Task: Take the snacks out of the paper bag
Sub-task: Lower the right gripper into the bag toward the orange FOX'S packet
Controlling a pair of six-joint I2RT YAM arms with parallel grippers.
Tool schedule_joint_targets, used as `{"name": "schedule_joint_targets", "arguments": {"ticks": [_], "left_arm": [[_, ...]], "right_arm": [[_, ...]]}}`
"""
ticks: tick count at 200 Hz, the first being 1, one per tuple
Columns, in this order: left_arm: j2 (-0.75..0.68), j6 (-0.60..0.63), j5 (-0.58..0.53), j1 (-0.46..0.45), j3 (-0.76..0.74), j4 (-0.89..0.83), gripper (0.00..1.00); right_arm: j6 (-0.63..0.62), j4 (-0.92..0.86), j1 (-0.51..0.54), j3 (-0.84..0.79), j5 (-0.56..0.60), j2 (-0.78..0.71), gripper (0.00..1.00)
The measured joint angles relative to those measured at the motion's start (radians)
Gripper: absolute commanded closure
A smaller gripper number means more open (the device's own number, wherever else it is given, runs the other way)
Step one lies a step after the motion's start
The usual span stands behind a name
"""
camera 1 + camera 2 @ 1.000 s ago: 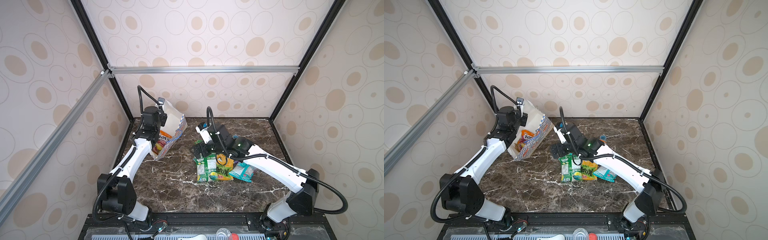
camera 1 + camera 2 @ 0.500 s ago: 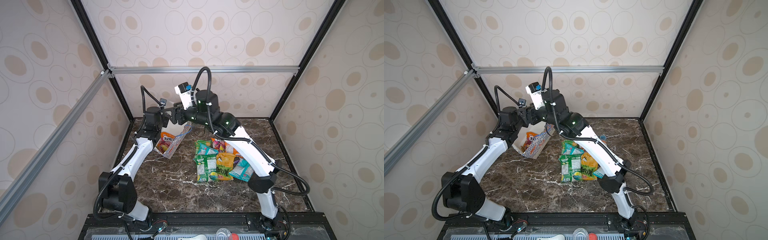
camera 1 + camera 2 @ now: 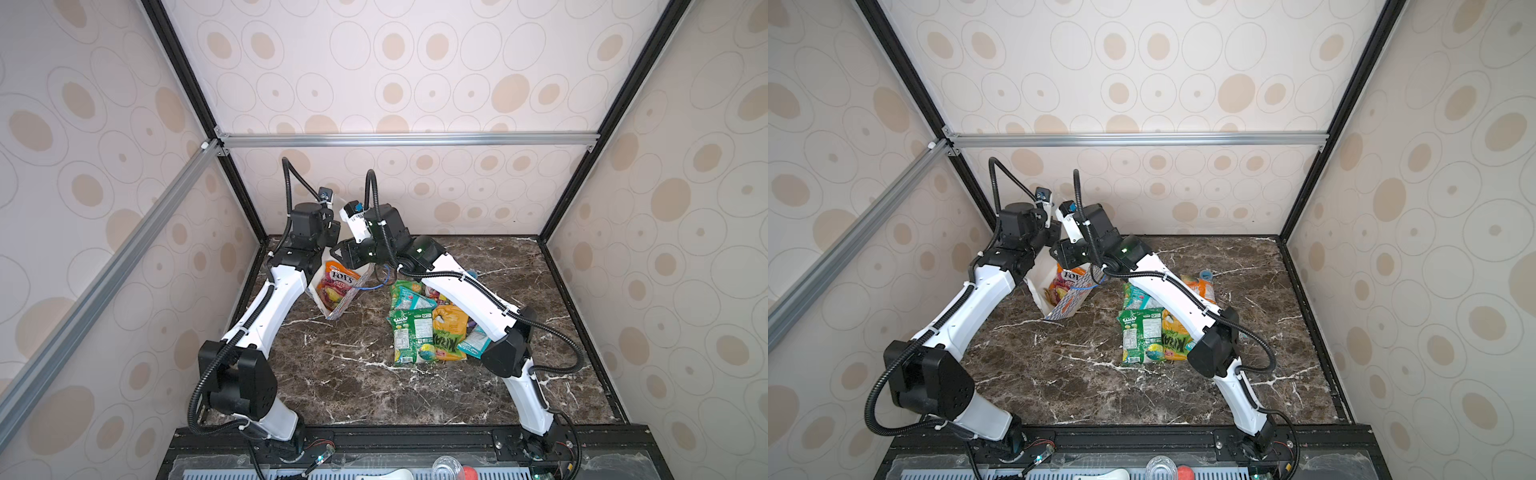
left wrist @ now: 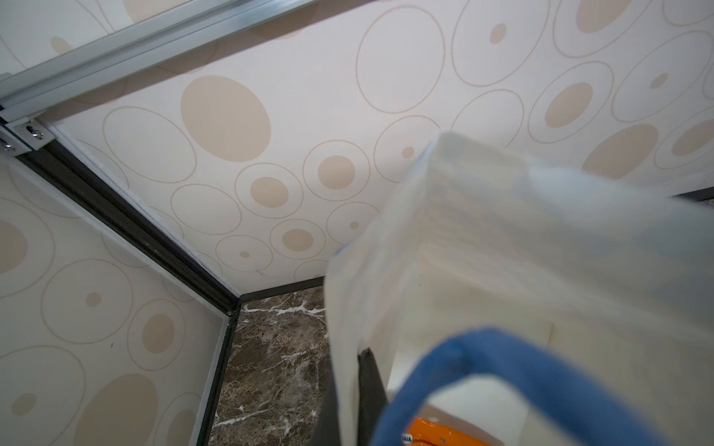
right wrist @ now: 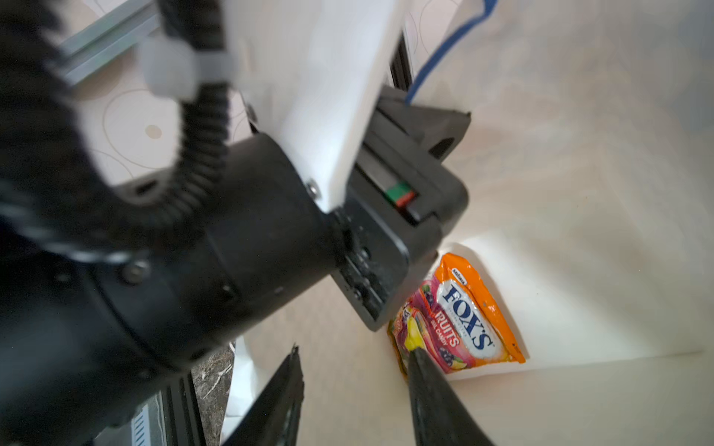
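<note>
The paper bag (image 3: 343, 303), left of centre, is pinched at its rim by the clenched left gripper (image 4: 347, 386). The right gripper (image 5: 355, 349), jaws apart, is held at its mouth near the orange Fox's candy packet (image 5: 459, 320). Other snacks (image 3: 424, 328) are heaped right of centre.

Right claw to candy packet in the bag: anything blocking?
Nothing visible. The candy packet lies bare inside the paper bag, just ahead of the right claw; the left claw pinches the rim beside that path.
</note>
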Motion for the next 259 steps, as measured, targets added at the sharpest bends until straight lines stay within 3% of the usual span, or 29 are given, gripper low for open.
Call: {"name": "schedule_joint_targets", "arguments": {"ticks": [90,137,167,210,259], "left_arm": [[0.126,-0.227,0.045,0.001,0.325,-0.288,1.0],[0.157,-0.402,0.113,0.001,0.369,-0.376,1.0],[0.182,-0.49,0.135,0.001,0.419,-0.44,1.0],[0.223,-0.559,0.148,0.003,0.449,-0.512,1.0],[0.224,-0.585,0.166,-0.003,0.462,-0.532,1.0]], "right_arm": [[0.048,-0.111,-0.011,0.058,-0.013,0.112,0.46],[0.091,-0.157,-0.019,0.06,-0.008,0.147,0.43],[0.074,-0.152,-0.017,0.06,0.069,0.147,0.43],[-0.018,-0.087,0.014,-0.029,0.222,0.112,0.42],[0.047,-0.08,0.011,-0.03,0.194,0.113,0.43]]}}
